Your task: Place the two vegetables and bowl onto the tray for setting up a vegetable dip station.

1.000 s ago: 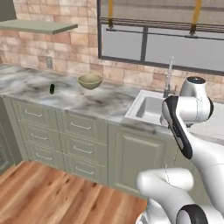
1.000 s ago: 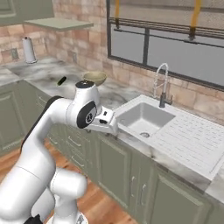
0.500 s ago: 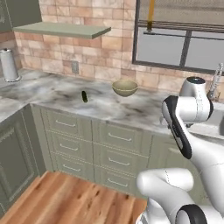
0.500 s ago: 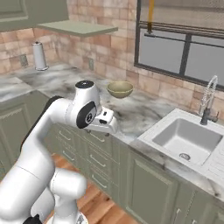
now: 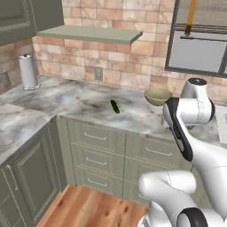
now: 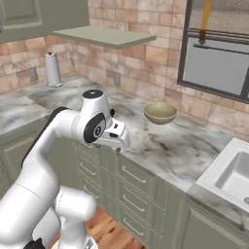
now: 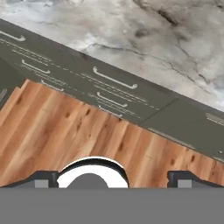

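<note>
A paper towel roll (image 5: 28, 71) stands on the marble counter (image 5: 75, 104) below a shelf (image 5: 91, 33)

A round, deep olive-beige bowl (image 5: 157, 95) with a paler inside stands upright on the grey marbled counter (image 5: 84, 104), near the brick back wall. A small dark green finger-length vegetable (image 5: 115, 106) lies flat on the counter, apart from the bowl (image 6: 160, 113).
</note>
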